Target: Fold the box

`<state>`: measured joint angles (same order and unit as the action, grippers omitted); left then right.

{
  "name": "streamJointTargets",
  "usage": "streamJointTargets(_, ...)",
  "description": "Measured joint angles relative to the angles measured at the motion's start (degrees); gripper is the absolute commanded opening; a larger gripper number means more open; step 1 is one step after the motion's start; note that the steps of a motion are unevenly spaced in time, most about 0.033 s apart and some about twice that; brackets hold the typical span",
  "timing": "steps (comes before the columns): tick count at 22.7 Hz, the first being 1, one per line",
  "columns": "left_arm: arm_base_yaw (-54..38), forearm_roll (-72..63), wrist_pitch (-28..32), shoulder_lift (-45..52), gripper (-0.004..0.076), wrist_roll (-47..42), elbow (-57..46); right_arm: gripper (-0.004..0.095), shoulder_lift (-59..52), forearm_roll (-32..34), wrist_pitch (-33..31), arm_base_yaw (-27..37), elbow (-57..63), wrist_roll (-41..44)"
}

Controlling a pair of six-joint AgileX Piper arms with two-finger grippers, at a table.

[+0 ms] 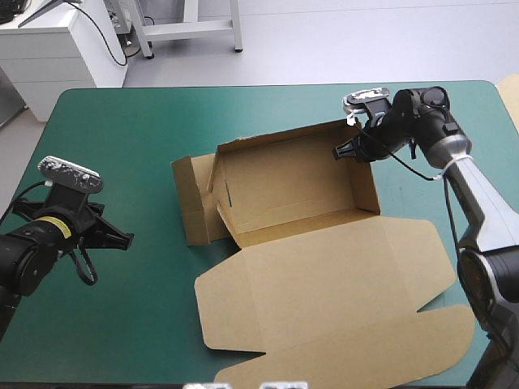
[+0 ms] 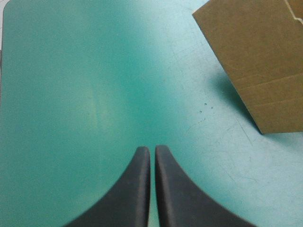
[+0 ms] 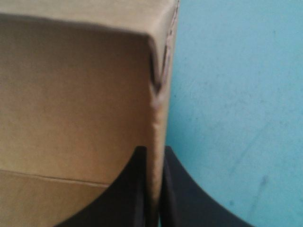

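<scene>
Teal-green counter (image 1: 105, 130) carries the brown box (image 1: 292, 190) at its middle, and nearest you its lid (image 1: 340, 279) lies flat, spread toward the near edge. To the left of that, well apart from the board, your left pincer (image 2: 152, 152) sits closed on nothing, tips together over bare cover, with only a corner of board ahead and off to one side. Farther out, the tray has its far and right walls standing, while the left end flap (image 1: 193, 203) splays outward, not tucked. At the far right corner your right pincer (image 3: 154, 153) is clamped on the right wall (image 3: 159, 109), one finger inside the tray and one outside. I judge the step in hand is setting that end wall square. The board looks crumpled just ahead of the tips, so press gently and push along the crease, not across it, or the corner may buckle. Bring the left pincer in to brace the loose left end, since the light tray would likely slide under a one-sided push.
</scene>
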<state>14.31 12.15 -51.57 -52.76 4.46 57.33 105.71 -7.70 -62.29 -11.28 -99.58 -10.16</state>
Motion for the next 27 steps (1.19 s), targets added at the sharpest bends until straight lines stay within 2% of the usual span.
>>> streamJointTargets(1,0.0,0.0,0.0,0.0,0.0015,0.0,0.0,0.0245,0.83,-0.14,0.33,0.0,-0.73,0.0)
streamJointTargets(2,0.0,0.0,0.26,0.0,0.0015,0.0,0.0,0.0315,2.77,-0.15,0.29,0.0,-2.2,-0.05)
streamJointTargets(3,0.0,0.0,0.39,0.0,0.0015,0.0,0.0,0.0512,3.2,-0.15,-0.24,0.0,-2.56,-0.3)
streamJointTargets(4,0.0,0.0,0.51,0.0,0.0015,0.0,0.0,0.0607,4.29,-0.2,-1.07,0.0,-3.26,-1.11)
streamJointTargets(5,0.0,-0.05,0.51,0.0,0.0015,0.0,0.0,0.0756,4.49,-0.14,-1.07,0.0,-3.85,-1.26)
streamJointTargets(6,0.0,-0.05,0.57,0.0,0.0015,0.0,0.0,0.0791,4.71,0.06,-1.31,0.0,-5.87,-1.48)
streamJointTargets(13,0.0,-0.17,1.13,0.0,0.0015,0.0,0.0,0.0808,4.03,-0.17,-8.76,0.0,-18.14,-0.88)
streamJointTargets(27,0.0,-0.5,2.43,0.0,0.0015,0.18,0.0,0.0808,5.37,-0.51,-9.16,0.0,-14.96,-0.03)
